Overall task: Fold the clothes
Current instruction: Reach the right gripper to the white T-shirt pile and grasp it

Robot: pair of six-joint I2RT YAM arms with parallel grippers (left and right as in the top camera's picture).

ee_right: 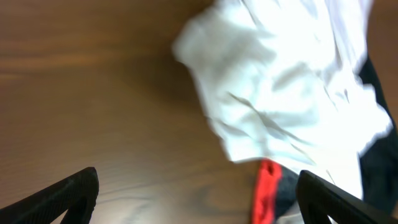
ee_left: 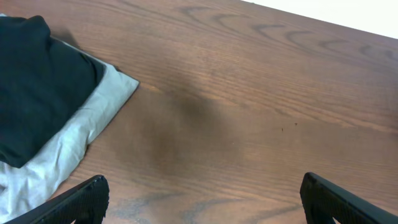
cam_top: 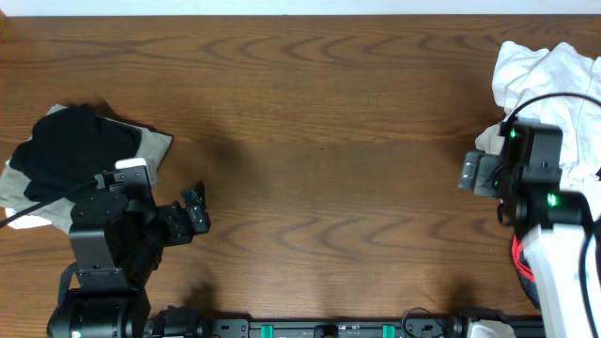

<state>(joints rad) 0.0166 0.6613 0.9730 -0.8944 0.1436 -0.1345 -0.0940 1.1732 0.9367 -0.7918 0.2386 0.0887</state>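
Note:
The clothes lie in two places. A crumpled white T-shirt (cam_top: 549,80) (ee_right: 280,87) is heaped at the table's right edge, over a black garment with red trim (ee_right: 268,186). At the left, a folded black garment (cam_top: 70,155) (ee_left: 37,81) rests on a pale grey one (cam_top: 150,145) (ee_left: 93,121). My right gripper (cam_top: 476,174) (ee_right: 198,196) hovers open beside the white heap's near-left edge, with nothing between its fingers. My left gripper (cam_top: 198,208) (ee_left: 205,199) stands open over bare wood, to the right of the folded stack.
The wooden table (cam_top: 319,122) stretches between the two piles. The arm bases and a rail (cam_top: 319,329) run along the front edge. A black cable (cam_top: 549,99) loops over the right arm above the white heap.

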